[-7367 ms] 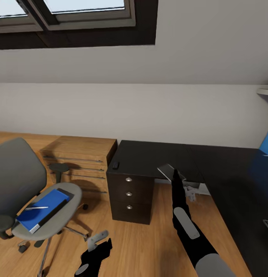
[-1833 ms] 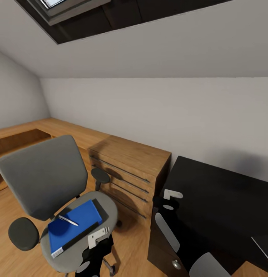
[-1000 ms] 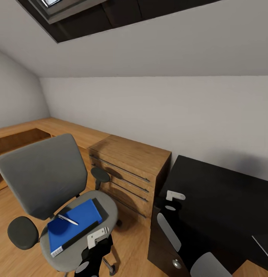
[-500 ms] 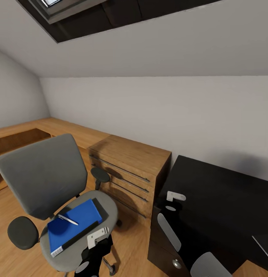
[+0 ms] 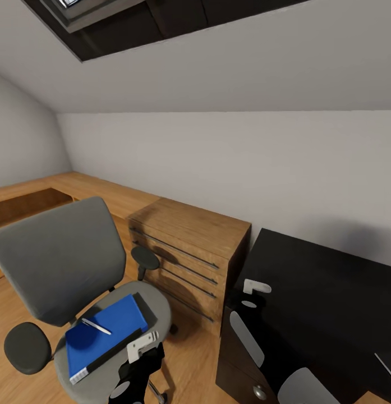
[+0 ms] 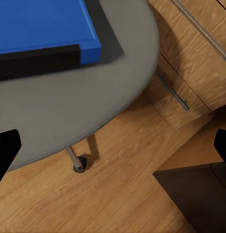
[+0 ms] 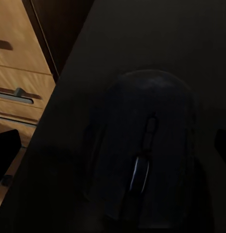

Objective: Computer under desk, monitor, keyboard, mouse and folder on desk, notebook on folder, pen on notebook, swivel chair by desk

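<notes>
Our open right gripper point(image 7: 113, 141) hovers over the mouse point(image 7: 142, 145); a skewed close may flick it toward 9 o'clock off the desk point(image 5: 324, 292). Left gripper point(image 6: 113, 145) open.

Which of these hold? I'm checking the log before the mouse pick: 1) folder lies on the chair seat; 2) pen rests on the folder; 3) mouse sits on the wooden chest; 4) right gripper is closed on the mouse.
1) True: the folder lies on the swivel chair seat.
2) True: the pen lies on it.
3) False: the mouse sits on the black desk.
4) False: the right gripper is open above the mouse.
</notes>
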Motion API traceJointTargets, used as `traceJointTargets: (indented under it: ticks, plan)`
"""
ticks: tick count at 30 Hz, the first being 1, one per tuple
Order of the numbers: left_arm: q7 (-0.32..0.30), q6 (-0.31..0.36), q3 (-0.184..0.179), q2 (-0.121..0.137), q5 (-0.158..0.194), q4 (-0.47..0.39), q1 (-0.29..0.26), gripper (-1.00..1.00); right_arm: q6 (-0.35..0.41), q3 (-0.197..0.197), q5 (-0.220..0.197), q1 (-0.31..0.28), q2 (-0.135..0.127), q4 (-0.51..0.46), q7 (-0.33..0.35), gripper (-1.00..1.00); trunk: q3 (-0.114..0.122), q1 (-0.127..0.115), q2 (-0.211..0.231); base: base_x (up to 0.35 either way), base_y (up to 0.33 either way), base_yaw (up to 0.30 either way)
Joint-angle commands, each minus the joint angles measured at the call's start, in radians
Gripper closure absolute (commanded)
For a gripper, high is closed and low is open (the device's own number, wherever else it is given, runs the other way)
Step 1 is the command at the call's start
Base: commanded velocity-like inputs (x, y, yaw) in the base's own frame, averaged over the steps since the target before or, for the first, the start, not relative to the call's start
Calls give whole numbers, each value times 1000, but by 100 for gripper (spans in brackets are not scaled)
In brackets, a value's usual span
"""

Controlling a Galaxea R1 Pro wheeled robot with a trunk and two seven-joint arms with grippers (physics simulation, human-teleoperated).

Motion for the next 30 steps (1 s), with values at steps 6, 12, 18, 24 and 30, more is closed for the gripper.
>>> traceJointTargets:
  ticks: [6, 12, 18, 24, 30]
  plan:
    - [5, -7, -3, 1, 8, -1, -1, -100, 5, 2, -5, -1, 0, -1, -7, -100, -1, 0, -1, 1, 0, 0]
    - [5, -7, -3, 1, 8, -1, -1, -100, 5, 2, -5, -1, 0, 0, -8, -100, -1, 0, -1, 0, 0, 0]
    - [5, -7, -3, 1, 8, -1, -1, -100, 5, 2, -5, -1, 0, 0, -8, -100, -1, 0, -1, 0, 0, 0]
    - [5, -7, -3, 1, 8, -1, -2, -100, 5, 2, -5, -1, 0, 0, -8, 100, -1, 0, -1, 0, 0, 0]
    - [4, -7, -3, 0, 8, -1, -1, -100, 5, 2, -4, -1, 0, 0, -8, 100, -1, 0, -1, 0, 0, 0]
